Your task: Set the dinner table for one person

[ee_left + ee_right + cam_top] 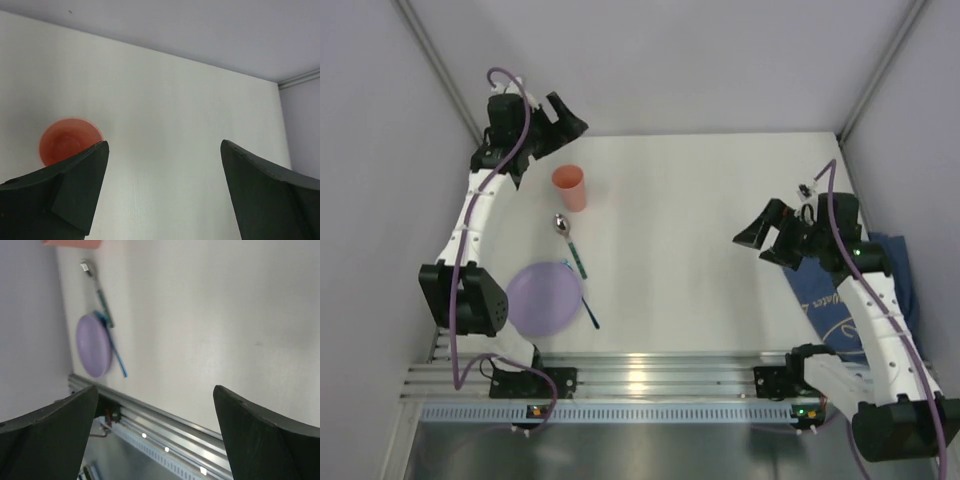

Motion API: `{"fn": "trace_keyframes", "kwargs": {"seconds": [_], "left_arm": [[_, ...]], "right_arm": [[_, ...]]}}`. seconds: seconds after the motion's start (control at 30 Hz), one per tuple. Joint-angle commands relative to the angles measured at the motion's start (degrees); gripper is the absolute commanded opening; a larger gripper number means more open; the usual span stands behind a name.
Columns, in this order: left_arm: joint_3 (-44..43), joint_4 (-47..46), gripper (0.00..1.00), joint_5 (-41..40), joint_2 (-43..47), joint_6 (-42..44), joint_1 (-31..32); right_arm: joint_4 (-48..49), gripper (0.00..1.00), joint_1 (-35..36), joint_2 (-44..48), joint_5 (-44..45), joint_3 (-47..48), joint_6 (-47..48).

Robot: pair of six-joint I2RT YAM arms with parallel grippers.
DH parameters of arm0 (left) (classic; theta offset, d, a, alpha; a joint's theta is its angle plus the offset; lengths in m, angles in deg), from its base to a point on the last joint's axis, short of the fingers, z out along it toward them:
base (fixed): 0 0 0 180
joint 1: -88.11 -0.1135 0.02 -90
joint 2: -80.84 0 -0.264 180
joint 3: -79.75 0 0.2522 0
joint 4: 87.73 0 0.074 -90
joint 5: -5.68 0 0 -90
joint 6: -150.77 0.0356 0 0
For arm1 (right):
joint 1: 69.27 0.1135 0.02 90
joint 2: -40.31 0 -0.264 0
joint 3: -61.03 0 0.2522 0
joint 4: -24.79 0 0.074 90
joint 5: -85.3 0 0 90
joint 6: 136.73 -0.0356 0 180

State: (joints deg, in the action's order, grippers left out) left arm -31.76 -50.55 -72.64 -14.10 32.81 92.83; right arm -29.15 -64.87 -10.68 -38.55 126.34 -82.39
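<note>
Counter (700, 200), white and matte, fills the middle of the overhead view between pale walls, its near edge meeting a metal rail (650, 378) where the arms are bolted. All the tableware sits on its left part. An orange cup (569, 187) stands upright at the far left, a spoon (561, 224) lies just near of it with its bowl toward the cup, and a purple plate (544, 298) sits nearer again, its left rim hidden behind the left arm's dark joint. A thin blue utensil (588, 305) lies along the plate's right edge. Its head seems to sit at the rim beside the spoon's handle, but it is too small to tell whether it is a fork or a knife, or whether the two utensils touch. The left gripper (558, 118) hangs just far of the cup, jaws spread wide and holding nothing; in its wrist view one finger covers the cup's lower rim. The right gripper (767, 243) hovers over the bare right side, well apart from the tableware, also gaping with nothing between its jaws. Its wrist view is blurred, and the cup shows there only as an orange sliver cut off at the top. A dark blue cloth (818, 290) lies at the counter's right edge, mostly hidden under the right arm, its white print hard to read.
</note>
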Motion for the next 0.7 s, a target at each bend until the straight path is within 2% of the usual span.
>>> {"fn": "trace_keyframes", "kwargs": {"seconds": [0.0,0.03,0.07,0.1,0.13,0.17,0.2,0.23,0.33,0.37,0.4,0.47,0.67], "left_arm": [[7.37,-4.38,0.99,12.76,3.35,-17.69,-3.90],[17.67,-14.88,0.99,26.33,4.14,-26.26,-6.27],[22.12,-32.38,0.99,30.20,4.67,-30.70,-6.38],[25.04,-35.08,0.99,30.68,6.50,-32.57,-5.60],[25.07,-31.72,0.99,29.11,7.65,-29.55,-4.89],[23.42,-20.81,0.99,23.36,8.62,-25.51,-3.32],[18.27,-14.43,0.99,19.99,9.06,-18.51,-0.69],[15.95,-10.28,0.99,16.83,8.72,-16.09,0.64],[6.40,4.49,0.99,7.33,6.09,-8.26,7.05],[4.17,7.57,0.99,-0.01,5.38,-6.24,9.07],[2.50,12.04,0.99,-2.86,4.42,-3.53,12.92],[1.60,13.23,0.99,-4.91,4.58,-2.88,15.14],[8.01,12.70,0.99,-4.30,8.71,-3.50,17.26]], "right_arm": [[-12.86,1.00,-0.01,-6.39,20.88,9.67,6.65],[-14.64,1.00,-0.88,-10.41,27.80,11.54,7.26],[-15.88,1.00,-1.76,-12.46,30.04,13.38,8.75],[-17.54,1.00,-3.86,-14.39,31.55,16.01,9.55],[-18.00,1.00,-6.66,-17.54,33.56,16.91,9.99],[-18.00,1.00,-8.60,-19.05,33.67,17.27,11.04],[-17.74,1.00,-12.71,-20.46,33.67,17.27,11.31],[-17.56,1.00,-14.58,-23.78,33.58,17.18,11.49],[-16.51,1.00,-17.85,-31.34,32.88,17.71,12.45],[-16.24,1.00,-17.85,-33.11,32.70,17.88,12.80],[-15.72,1.00,-17.76,-34.96,32.44,18.15,12.90],[-15.10,0.99,-17.68,-39.44,31.74,17.80,13.16],[-10.10,0.95,-15.92,-47.71,32.17,14.90,12.99]]}}
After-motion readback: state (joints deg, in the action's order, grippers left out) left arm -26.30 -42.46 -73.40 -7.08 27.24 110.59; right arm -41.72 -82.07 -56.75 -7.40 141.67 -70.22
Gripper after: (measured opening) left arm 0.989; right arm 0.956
